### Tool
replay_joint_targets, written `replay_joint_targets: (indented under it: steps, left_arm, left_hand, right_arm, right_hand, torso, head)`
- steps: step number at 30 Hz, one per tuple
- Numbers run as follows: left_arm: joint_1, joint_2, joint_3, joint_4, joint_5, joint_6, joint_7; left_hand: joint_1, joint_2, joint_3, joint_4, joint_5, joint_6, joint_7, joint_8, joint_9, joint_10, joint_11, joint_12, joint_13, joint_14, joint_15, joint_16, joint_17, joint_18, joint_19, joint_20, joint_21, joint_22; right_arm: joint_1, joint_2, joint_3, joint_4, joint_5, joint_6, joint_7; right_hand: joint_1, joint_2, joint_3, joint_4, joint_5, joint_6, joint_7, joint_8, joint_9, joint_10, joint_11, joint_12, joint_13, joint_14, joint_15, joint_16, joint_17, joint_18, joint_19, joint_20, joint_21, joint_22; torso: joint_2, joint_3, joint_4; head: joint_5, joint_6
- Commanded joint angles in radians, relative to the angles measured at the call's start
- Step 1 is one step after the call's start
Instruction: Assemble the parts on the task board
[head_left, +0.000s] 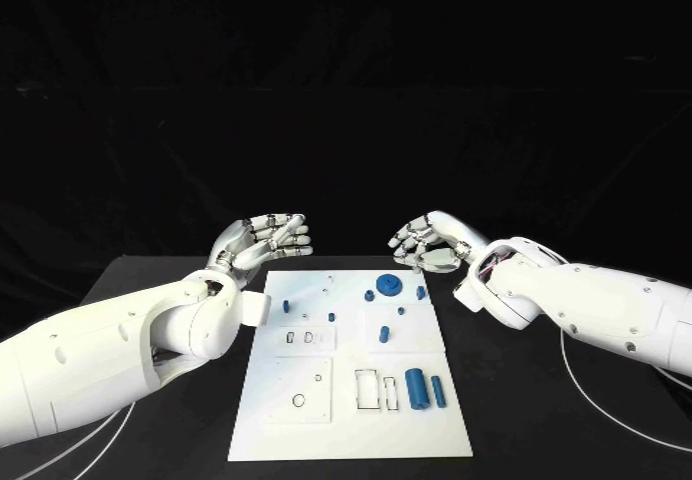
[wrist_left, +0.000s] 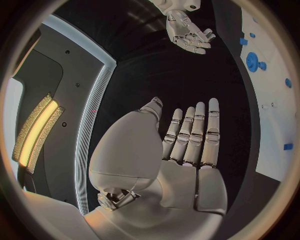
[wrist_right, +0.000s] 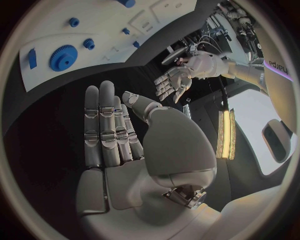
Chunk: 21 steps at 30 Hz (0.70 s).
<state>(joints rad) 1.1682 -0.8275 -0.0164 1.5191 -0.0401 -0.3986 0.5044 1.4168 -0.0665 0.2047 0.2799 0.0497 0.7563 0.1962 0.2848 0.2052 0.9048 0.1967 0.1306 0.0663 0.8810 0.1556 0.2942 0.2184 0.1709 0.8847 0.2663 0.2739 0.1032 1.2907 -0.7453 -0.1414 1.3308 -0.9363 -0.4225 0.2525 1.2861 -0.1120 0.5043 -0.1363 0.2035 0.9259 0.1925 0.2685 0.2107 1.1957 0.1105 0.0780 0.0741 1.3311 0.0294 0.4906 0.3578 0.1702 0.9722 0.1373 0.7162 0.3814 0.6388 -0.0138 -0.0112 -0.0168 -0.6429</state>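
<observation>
Lying lengthwise in the middle of the black table (head_left: 159, 270), the white task board (head_left: 353, 400) carries its small blue parts scattered over it. Toward the board's 12 o'clock end sits a blue gear (head_left: 389, 284), with a small blue peg (head_left: 421, 292) just beside it at 3 o'clock. Near the board's middle a short blue piece (head_left: 385, 333) stands alone, and another small blue bit (head_left: 287, 304) lies toward the 10 o'clock side. Down at about 4 o'clock, a thick blue cylinder (head_left: 415, 388) and a thinner blue pin (head_left: 438, 391) lie side by side, just beside 2 outlined rectangular slots. The left hand (head_left: 264, 240) hangs above the table off the board's 11 o'clock corner, fingers extended and apart, holding nothing; its own wrist view shows the fingers (wrist_left: 195, 135) straight and the palm bare. The right hand (head_left: 430, 240) hovers off the 1 o'clock corner, near the gear but apart from it; its fingers curl loosely in the head view, while its wrist view shows them stretched out with nothing in the palm (wrist_right: 119, 135). Both hands are well apart from each other.
</observation>
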Motion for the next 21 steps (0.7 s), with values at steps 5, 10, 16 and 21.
replay_joint_targets:
  steps: [5, 10, 16, 21]
  left_arm:
    - [0.022, -0.016, 0.007, 0.041, -0.015, 0.041, -0.002]
    - [0.037, -0.033, 0.009, 0.066, -0.015, 0.04, -0.002]
    - [0.043, -0.047, 0.01, 0.09, -0.015, 0.038, -0.003]
    - [0.045, -0.062, 0.011, 0.107, -0.016, 0.038, -0.002]
  left_hand:
    - [0.01, -0.001, 0.008, 0.0, 0.002, 0.008, 0.037, 0.003, -0.001, 0.006, 0.0, -0.004, -0.001, 0.008, 0.001, 0.005, 0.002, 0.015, 0.008, -0.002, 0.006, -0.001]
    - [0.011, 0.0, 0.009, 0.0, 0.002, 0.008, 0.038, 0.003, -0.001, 0.006, 0.0, -0.005, -0.001, 0.008, 0.002, 0.004, 0.002, 0.015, 0.009, -0.002, 0.007, -0.001]
    - [0.011, 0.0, 0.009, 0.0, 0.002, 0.008, 0.038, 0.003, -0.001, 0.007, 0.0, -0.007, -0.001, 0.006, 0.002, 0.002, 0.002, 0.015, 0.011, -0.003, 0.007, -0.002]
    - [0.012, 0.0, 0.01, -0.001, 0.002, 0.008, 0.039, 0.003, -0.001, 0.007, 0.0, -0.008, -0.001, 0.005, 0.002, 0.001, 0.002, 0.015, 0.012, -0.003, 0.007, -0.002]
  right_arm:
    - [0.026, 0.014, 0.002, 0.024, -0.446, 0.158, -0.215]
    - [0.042, 0.021, 0.004, 0.041, -0.572, 0.19, -0.268]
    - [0.051, 0.027, 0.005, 0.057, -0.663, 0.203, -0.304]
    - [0.053, 0.036, 0.005, 0.07, -0.725, 0.212, -0.327]
  right_hand:
    - [-0.052, -0.037, 0.015, 0.037, -0.036, 0.012, -0.016, -0.013, 0.007, 0.029, -0.015, -0.014, 0.011, 0.114, -0.021, 0.19, 0.161, 0.012, 0.058, -0.022, 0.134, 0.09]
    - [-0.071, -0.067, 0.03, 0.07, -0.048, 0.012, -0.017, -0.016, 0.017, 0.008, -0.012, -0.015, 0.019, 0.153, -0.019, 0.496, 0.456, -0.037, 0.222, -0.023, 0.376, 0.42]
    - [-0.063, -0.087, 0.012, 0.098, -0.076, -0.006, -0.012, -0.022, 0.028, -0.076, 0.002, -0.009, 0.027, 0.172, -0.003, 0.78, 0.743, -0.079, 0.343, -0.008, 0.574, 0.707]
    - [-0.055, -0.091, 0.003, 0.104, -0.077, -0.021, -0.012, -0.028, 0.031, -0.1, 0.005, -0.006, 0.029, 0.176, 0.0, 0.834, 0.797, -0.093, 0.383, -0.004, 0.628, 0.793]
  torso:
    - [0.053, -0.0084, 0.004]
    - [0.075, -0.0112, 0.0051]
    - [0.098, -0.0169, 0.0075]
    - [0.112, -0.0213, 0.0127]
  head:
    - [-0.01, -0.002]
    - [-0.015, 0.003]
    - [-0.022, 0.011]
    - [-0.026, 0.012]
